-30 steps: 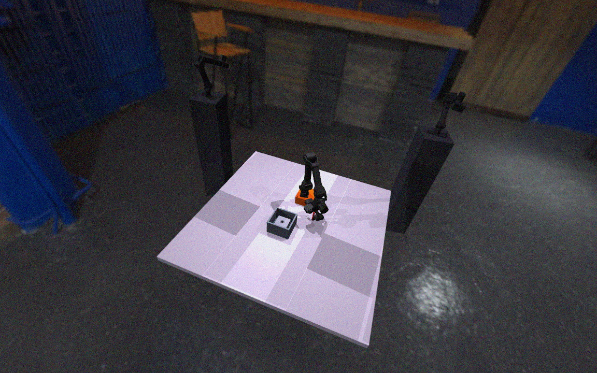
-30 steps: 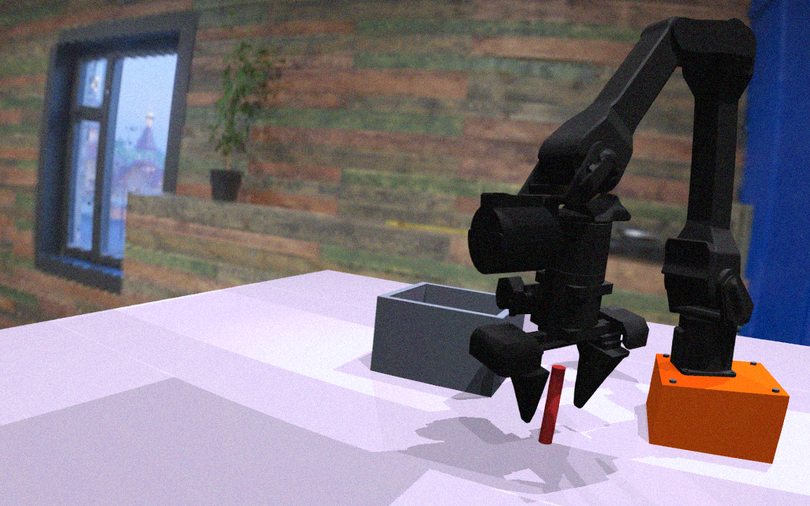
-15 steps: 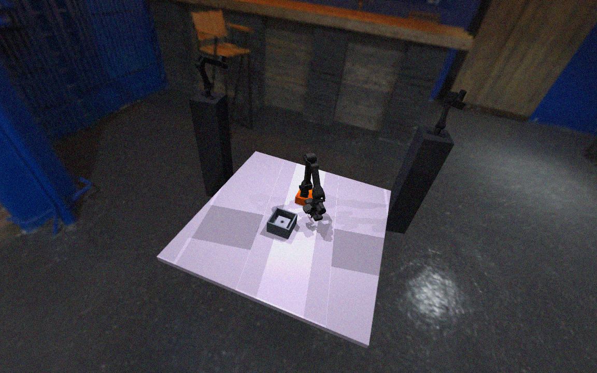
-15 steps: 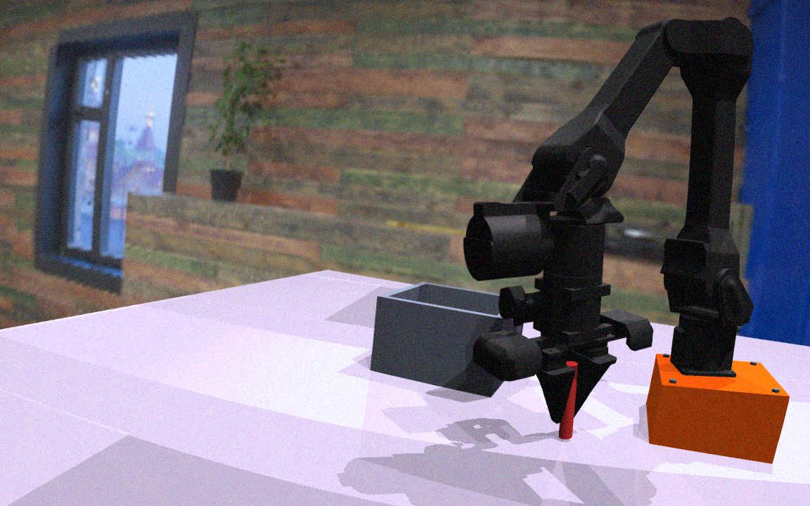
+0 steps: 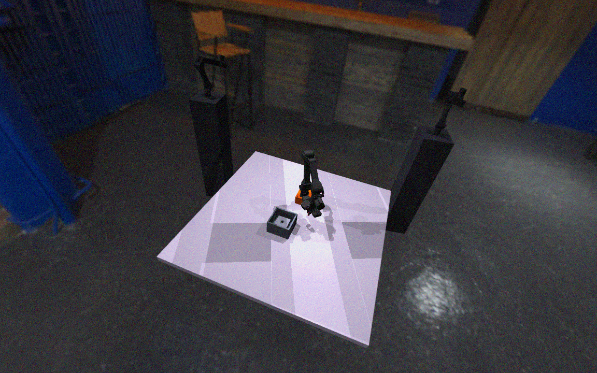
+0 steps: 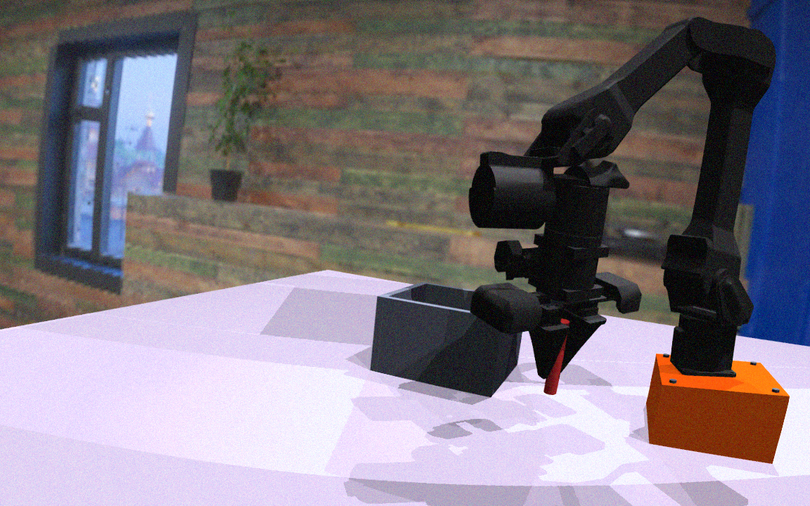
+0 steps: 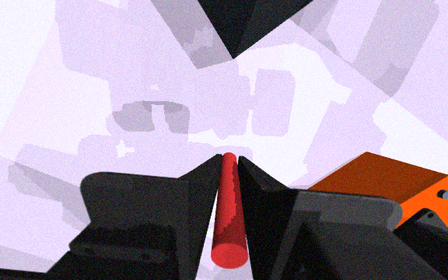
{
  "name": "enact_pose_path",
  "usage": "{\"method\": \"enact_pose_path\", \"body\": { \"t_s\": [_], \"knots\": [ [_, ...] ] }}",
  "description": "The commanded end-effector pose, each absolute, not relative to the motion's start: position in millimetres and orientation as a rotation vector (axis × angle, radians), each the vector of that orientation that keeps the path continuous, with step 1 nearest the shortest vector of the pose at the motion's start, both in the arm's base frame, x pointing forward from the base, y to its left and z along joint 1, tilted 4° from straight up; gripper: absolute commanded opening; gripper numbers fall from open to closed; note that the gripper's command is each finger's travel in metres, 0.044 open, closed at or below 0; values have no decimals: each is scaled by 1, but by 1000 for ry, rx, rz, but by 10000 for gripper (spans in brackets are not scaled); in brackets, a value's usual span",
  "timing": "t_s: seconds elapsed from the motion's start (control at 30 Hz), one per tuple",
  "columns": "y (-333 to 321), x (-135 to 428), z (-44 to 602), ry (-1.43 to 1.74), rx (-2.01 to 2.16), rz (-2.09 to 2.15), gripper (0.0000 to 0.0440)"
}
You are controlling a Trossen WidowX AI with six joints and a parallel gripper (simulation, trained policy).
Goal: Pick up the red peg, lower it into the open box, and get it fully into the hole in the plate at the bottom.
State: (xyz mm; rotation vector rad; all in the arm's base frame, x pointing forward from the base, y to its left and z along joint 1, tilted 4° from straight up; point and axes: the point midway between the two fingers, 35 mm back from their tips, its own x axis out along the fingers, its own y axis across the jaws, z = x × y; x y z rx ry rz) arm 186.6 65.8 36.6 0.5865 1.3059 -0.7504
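The red peg (image 6: 556,365) (image 7: 229,202) is between the fingers of my gripper (image 6: 551,372) (image 7: 229,159), which is shut on it. The peg is roughly upright, with its lower end a little above the table. In the top view only a tiny bit of red shows under the hand. The open dark grey box (image 5: 278,228) (image 6: 436,346) (image 7: 239,23) stands beside the gripper, on the side away from the orange base in the exterior view. The light plate (image 5: 278,219) with its dark hole shows inside the box in the top view; box walls hide it in the exterior view.
The arm's orange base block (image 5: 298,199) (image 6: 710,415) (image 7: 379,175) stands near the gripper. The pale table (image 5: 245,278) (image 6: 143,409) carries several cast shadows. Two dark pedestals (image 5: 212,139) (image 5: 418,176) with small arms stand beyond its edges.
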Motion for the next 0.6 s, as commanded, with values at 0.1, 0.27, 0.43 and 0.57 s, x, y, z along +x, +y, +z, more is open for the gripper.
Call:
{"method": "enact_pose_path", "body": {
  "t_s": [0.1,0.27,0.43,0.57],
  "knots": [
    [54,199,63,1253,538,-715,0],
    [46,208,81,1223,518,-699,0],
    [37,219,99,1195,504,-691,0],
    [28,228,110,1176,500,-695,0]
  ]
}}
